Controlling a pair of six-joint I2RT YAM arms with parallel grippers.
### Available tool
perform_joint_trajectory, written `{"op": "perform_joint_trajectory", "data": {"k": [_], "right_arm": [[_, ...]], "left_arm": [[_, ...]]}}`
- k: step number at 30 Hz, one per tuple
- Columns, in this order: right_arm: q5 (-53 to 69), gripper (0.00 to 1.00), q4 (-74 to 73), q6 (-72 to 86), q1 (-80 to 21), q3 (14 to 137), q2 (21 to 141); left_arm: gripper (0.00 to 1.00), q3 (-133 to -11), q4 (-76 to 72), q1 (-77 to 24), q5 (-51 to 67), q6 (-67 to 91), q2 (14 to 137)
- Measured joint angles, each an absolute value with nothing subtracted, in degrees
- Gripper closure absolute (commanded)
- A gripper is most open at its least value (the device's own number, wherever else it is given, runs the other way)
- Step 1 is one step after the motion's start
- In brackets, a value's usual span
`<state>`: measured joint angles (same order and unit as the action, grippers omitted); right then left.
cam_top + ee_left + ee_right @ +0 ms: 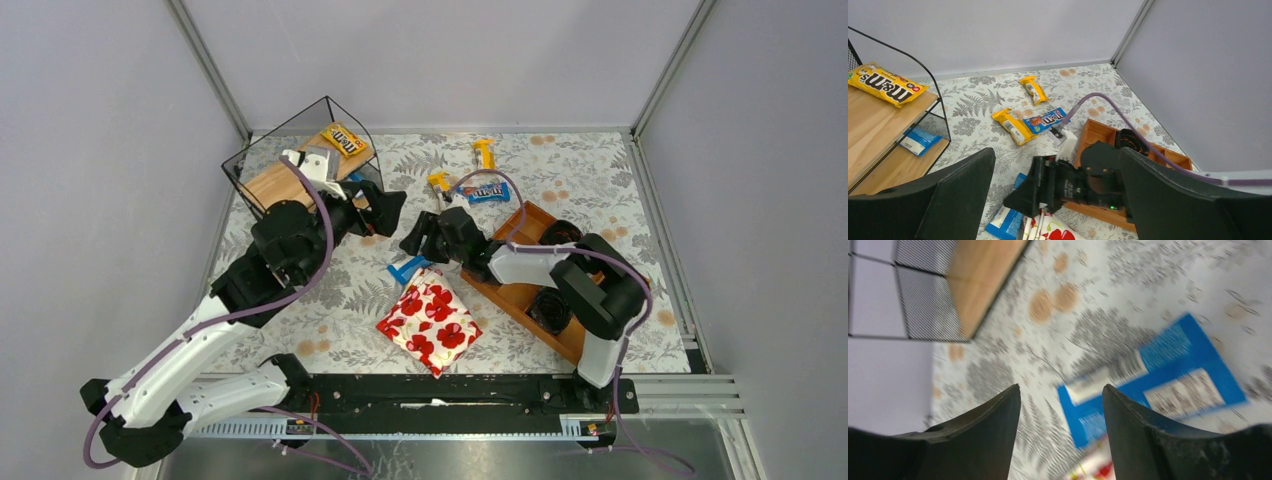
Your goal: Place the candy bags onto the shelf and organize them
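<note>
Careful: my right gripper [1060, 390] hovers spread above the blue packet [1168, 375]; closing off-centre could snag the poppy pouch [430, 322] instead.

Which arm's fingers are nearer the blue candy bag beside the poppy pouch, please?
Right. The right gripper hovers just above the blue candy bag; the left gripper is farther off, beside the shelf.

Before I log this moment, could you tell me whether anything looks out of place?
Yes: one blue candy bag lies loose on the table beside the poppy pouch, below the open right gripper, rather than on the shelf.
</note>
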<state>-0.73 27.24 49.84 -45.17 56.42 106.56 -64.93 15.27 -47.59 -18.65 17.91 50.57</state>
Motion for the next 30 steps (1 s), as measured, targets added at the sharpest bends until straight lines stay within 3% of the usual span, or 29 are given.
{"op": "perform_joint_trajectory", "data": {"k": [12,30], "right_arm": [[-1.91,0.23,13.17,40.14,-45.32,52.18,100.18],[5.93,0.22,32.14,52.97,-45.84,59.18,115.44]], "left_arm": [[0.01,-63.79,14.04,-46.54,-22.02,16.25,58.87],[0.01,-64.47,25.41,-46.50,-21.69,23.24,59.37]]}}
